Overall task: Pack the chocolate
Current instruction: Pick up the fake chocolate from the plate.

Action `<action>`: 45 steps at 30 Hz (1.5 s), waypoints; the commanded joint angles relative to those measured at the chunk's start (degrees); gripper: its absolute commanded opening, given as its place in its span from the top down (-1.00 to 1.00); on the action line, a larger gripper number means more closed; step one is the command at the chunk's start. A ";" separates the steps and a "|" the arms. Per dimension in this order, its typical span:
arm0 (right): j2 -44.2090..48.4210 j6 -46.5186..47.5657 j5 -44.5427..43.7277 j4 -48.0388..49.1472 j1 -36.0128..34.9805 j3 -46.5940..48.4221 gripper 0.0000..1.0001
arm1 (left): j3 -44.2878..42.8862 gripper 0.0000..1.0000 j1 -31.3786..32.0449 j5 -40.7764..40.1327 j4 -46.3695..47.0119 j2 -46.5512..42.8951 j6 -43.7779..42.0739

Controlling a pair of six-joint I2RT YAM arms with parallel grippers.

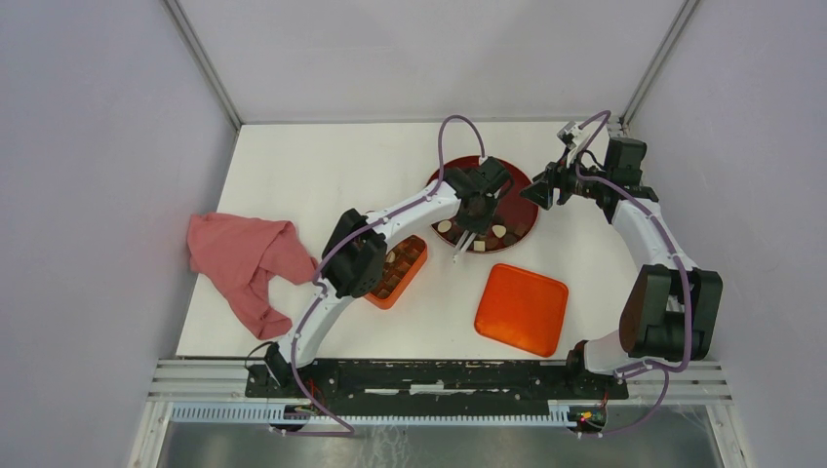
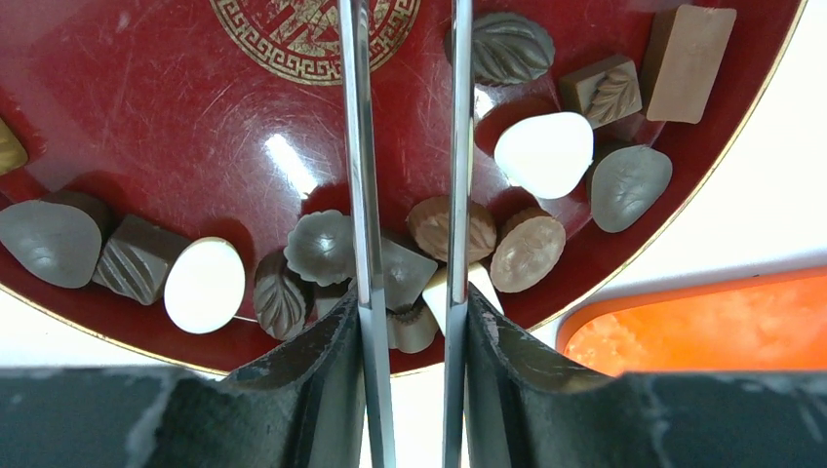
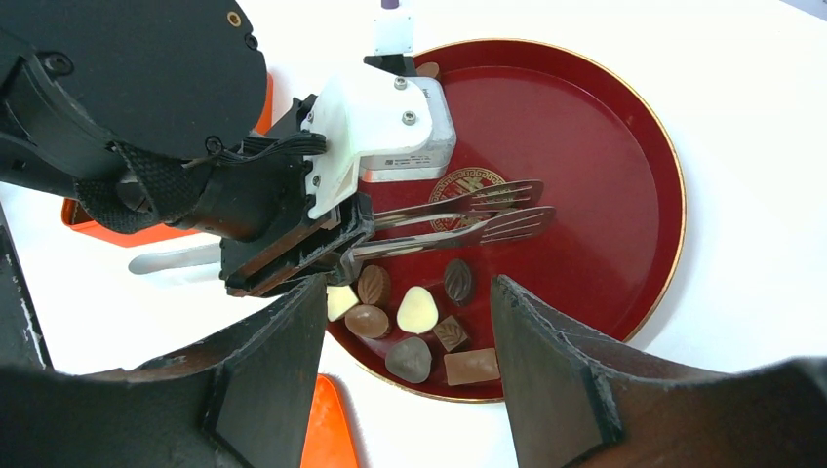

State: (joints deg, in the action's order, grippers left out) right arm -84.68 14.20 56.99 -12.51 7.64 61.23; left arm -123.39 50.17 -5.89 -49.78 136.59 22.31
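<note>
Several chocolates (image 1: pixel 478 234) in dark brown, mid brown and cream-white lie along the near rim of the round dark-red plate (image 1: pixel 515 210). They also show in the left wrist view (image 2: pixel 543 154) and the right wrist view (image 3: pixel 417 310). My left gripper (image 1: pixel 475 205) is shut on metal tongs (image 3: pixel 488 210). The tong blades (image 2: pixel 356 146) stand apart over the plate (image 2: pixel 176 117) with nothing between them. My right gripper (image 1: pixel 546 185) is open and empty at the plate's right edge, above the chocolates, and shows in its own view (image 3: pixel 408 292).
An orange compartmented box (image 1: pixel 400 268) with some pieces in it sits left of the plate, partly under my left arm. Its orange lid (image 1: pixel 522 307) lies in front of the plate. A pink cloth (image 1: pixel 244 258) lies at the table's left edge.
</note>
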 commanded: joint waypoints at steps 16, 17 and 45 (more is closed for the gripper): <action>2.91 -0.75 2.07 2.80 0.53 -0.26 -0.36 | 1.31 0.91 0.36 -2.63 1.85 -7.58 0.73; 3.01 -0.75 2.07 2.82 0.53 -0.31 -0.36 | 2.10 0.94 0.22 -2.59 2.36 -8.16 0.72; 1.54 -1.41 1.36 3.79 0.62 -1.13 -0.36 | 27.73 0.96 -0.91 2.51 11.47 -32.65 -0.34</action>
State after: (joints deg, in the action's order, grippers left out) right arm -83.68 13.30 57.41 -11.05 8.01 60.84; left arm -99.35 49.36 -4.21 -42.70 110.34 22.28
